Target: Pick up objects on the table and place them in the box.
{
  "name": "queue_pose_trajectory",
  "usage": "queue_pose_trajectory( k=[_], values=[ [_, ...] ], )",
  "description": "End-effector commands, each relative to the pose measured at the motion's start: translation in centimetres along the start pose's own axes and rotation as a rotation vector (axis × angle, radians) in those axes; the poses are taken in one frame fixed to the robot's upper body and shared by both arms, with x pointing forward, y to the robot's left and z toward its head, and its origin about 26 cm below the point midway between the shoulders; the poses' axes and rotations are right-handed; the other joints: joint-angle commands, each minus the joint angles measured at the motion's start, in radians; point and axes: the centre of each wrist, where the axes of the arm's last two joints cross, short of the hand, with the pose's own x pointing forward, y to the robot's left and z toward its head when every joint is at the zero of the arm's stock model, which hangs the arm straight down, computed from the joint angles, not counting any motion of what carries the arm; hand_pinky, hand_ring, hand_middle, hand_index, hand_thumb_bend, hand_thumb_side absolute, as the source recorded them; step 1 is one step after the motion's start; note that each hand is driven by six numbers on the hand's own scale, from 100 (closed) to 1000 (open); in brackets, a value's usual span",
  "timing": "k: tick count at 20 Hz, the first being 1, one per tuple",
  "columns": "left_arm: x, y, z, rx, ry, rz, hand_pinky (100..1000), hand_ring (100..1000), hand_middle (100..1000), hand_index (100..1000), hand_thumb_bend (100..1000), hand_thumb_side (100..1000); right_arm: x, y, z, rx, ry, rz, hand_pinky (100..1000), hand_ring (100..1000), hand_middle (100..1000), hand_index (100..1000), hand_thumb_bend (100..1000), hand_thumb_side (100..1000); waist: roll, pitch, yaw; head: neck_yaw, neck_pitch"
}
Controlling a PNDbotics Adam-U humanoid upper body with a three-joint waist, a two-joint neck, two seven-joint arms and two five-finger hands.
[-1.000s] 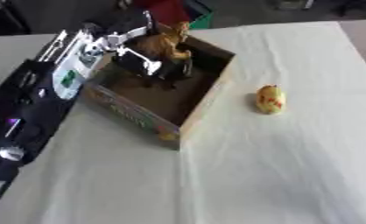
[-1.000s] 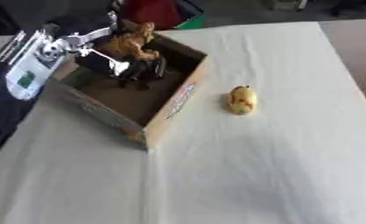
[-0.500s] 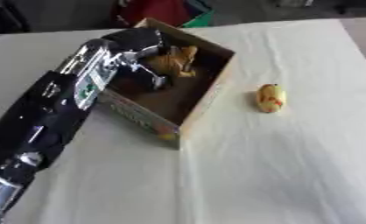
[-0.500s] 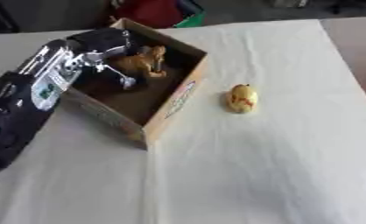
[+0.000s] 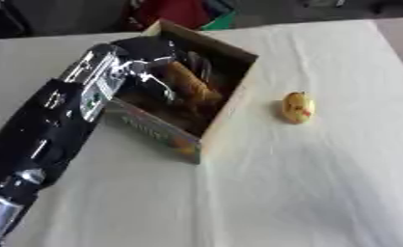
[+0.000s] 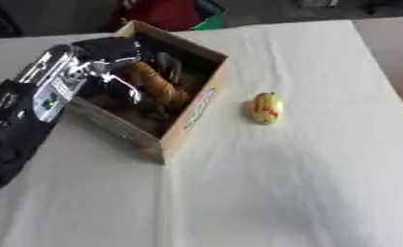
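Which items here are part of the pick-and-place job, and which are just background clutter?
Job:
- cardboard box
- brown object inside the box, at the left robot hand
- yellow object on the table, right of the box

Lying about:
- red and green things beyond the table's far edge
- white tablecloth

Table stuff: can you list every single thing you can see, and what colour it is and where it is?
Table: one, covered in a white cloth, fills most of the view.
Box: one, brown cardboard, open top, on the table toward the far left.
Toy in the box: one, orange-brown, inside the box under the hand; its shape is hard to make out.
Yellow toy: one, yellow with a red mark, on the cloth to the right of the box, apart from it.
Left hand: one, black and silver, reaching into the box at the toy; whether it holds the toy cannot be told.
Right hand: not in view.
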Motion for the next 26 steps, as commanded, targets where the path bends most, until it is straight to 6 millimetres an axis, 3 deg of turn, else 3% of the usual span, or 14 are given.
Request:
queue_pose_trajectory(
  k=[1,4,9,10,12,13,16,18,26],
  values=[
    [-1.2,1.4,1.3,0.020,0.030,-0.024,641,833,800,899,614,760,0.6,-0.3,-0.4,0.005,-0.021,0.015,697,1000,564,819,100,959,-0.003,-0.018,0.002,-0.007,0.004],
    [-1.6,2.1,2.0,0.048,0.049,-0.030,646,848,815,906,741,832,0.6,-0.3,-0.2,0.003,-0.014,0.019,697,1000,563,819,100,959,-0.003,-0.019,0.005,-0.011,0.006],
    [-1.8,3.6,3.2,0.138,0.104,-0.066,642,861,832,924,659,802,0.5,-0.3,-0.1,0.004,-0.007,0.022,697,1000,562,818,100,961,-0.003,-0.023,0.012,-0.014,0.004],
    [-1.8,3.7,3.3,0.155,0.111,-0.074,643,868,842,927,614,743,0.5,-0.3,-0.1,0.004,-0.005,0.022,696,1000,562,818,100,961,-0.003,-0.024,0.012,-0.015,0.004],
    [-1.7,4.0,3.5,0.178,0.117,-0.102,651,892,867,946,469,499,0.5,-0.3,0.0,0.005,-0.003,0.022,696,1000,561,818,100,959,-0.003,-0.025,0.013,-0.014,0.004],
    [-1.6,4.1,3.5,0.179,0.110,-0.114,655,897,878,955,460,474,0.5,-0.3,0.0,0.006,-0.002,0.022,696,1000,561,818,100,959,-0.004,-0.025,0.013,-0.014,0.004],
    [-1.7,4.4,3.6,0.173,0.090,-0.126,656,902,882,961,713,679,0.5,-0.2,0.0,0.008,-0.002,0.020,696,1000,561,817,100,958,-0.004,-0.026,0.013,-0.010,0.003],
    [-1.8,4.8,3.8,0.182,0.094,-0.134,655,901,879,960,749,712,0.5,-0.2,0.0,0.009,0.000,0.019,696,1000,561,817,100,958,-0.005,-0.027,0.014,-0.010,0.002],
    [-1.8,5.6,4.8,0.192,0.092,-0.173,644,894,869,949,621,612,0.5,-0.4,0.1,0.007,0.003,0.022,696,1000,561,816,100,956,-0.007,-0.037,0.024,-0.017,0.016]
  ],
)
